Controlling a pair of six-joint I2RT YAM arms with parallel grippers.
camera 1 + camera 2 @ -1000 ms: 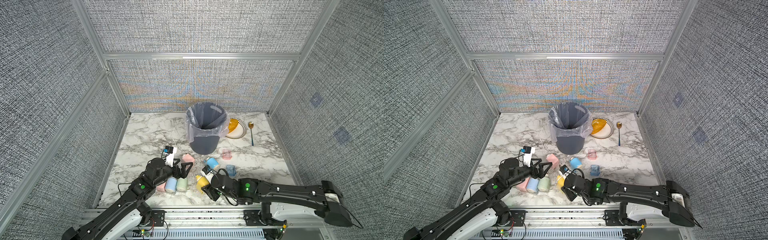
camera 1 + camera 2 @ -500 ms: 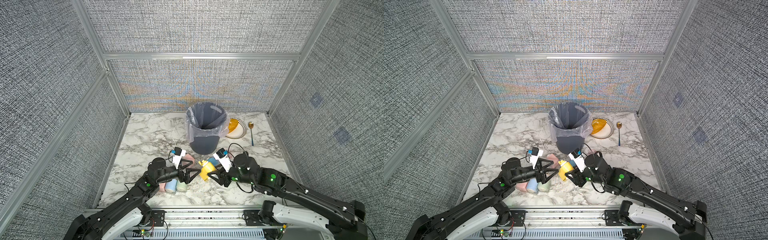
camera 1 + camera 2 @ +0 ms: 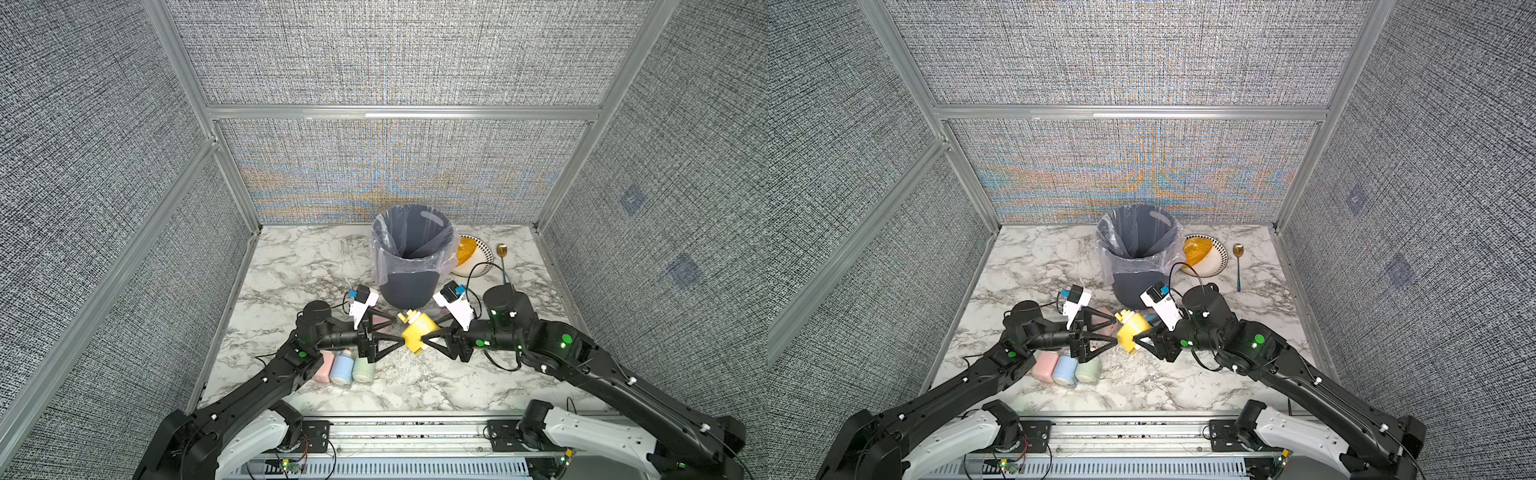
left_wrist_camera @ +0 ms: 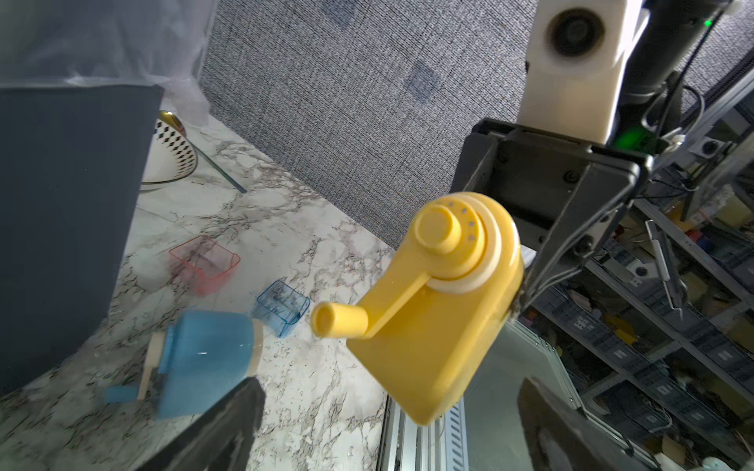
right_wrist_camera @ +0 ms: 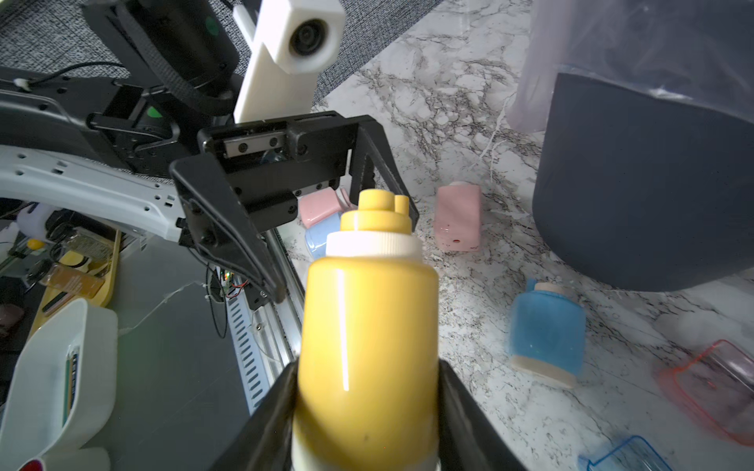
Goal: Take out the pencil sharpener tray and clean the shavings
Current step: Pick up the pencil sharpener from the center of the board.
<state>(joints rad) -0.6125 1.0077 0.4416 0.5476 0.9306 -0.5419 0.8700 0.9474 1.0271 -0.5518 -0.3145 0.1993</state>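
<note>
Marble tabletop [image 3: 291,266] holds five pencil sharpeners [image 3: 342,365] and two trays [image 4: 204,261]. Right gripper [image 5: 365,391] clamps a sixth, yellow sharpener [image 3: 417,332]; left gripper [image 3: 400,330] stands wide open.

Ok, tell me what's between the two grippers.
The yellow sharpener. The right gripper is shut on it, and the open left gripper faces it from the other side. Both top views show this.

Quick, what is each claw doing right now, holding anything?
Left gripper: open, holding nothing.
Right gripper: shut on the yellow sharpener.
</note>
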